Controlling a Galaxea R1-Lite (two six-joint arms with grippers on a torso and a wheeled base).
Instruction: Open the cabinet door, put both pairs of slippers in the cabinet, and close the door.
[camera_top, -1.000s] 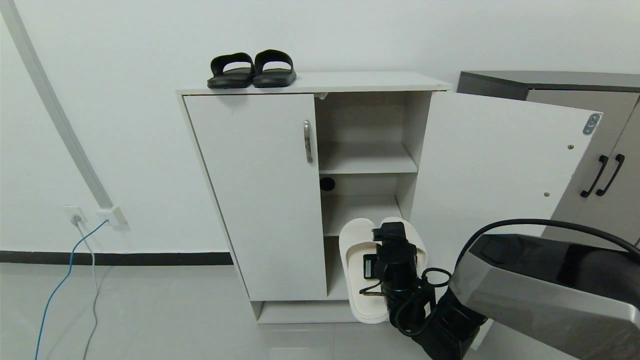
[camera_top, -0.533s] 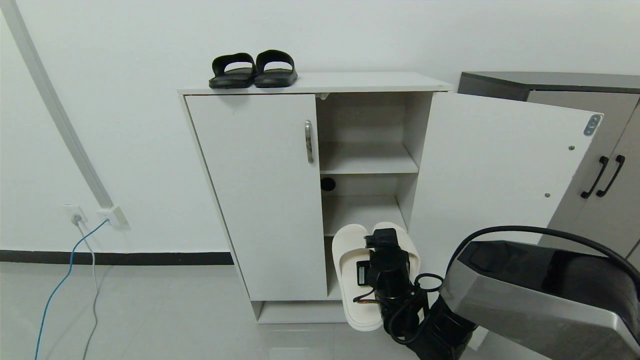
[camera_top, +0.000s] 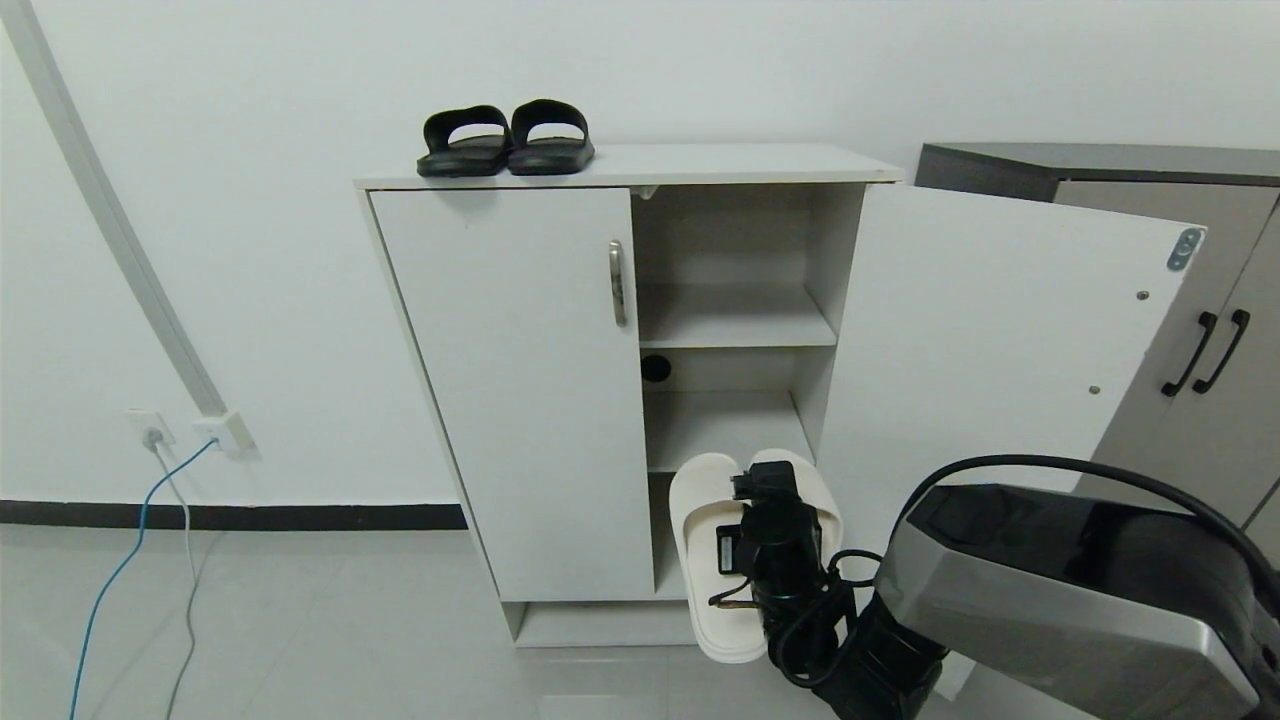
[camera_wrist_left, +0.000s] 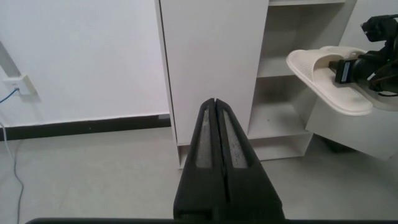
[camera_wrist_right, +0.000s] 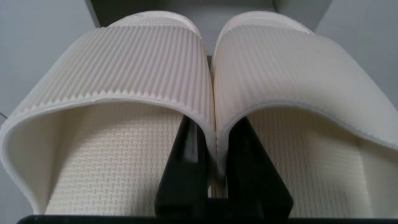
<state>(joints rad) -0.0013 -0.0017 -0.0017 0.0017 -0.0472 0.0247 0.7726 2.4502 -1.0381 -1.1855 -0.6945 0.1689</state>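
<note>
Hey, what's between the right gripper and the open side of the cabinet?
The white slippers: the right gripper clamps them side by side, pointing into the cabinet at its lower opening. The head view shows it.

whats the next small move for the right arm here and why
Probably ease the right pincer forward, carrying the white slippers into the cabinet's bottom compartment. The pincer is shut on both slippers, the right door stands open, and the pair hangs just outside that opening, not yet inside.
</note>
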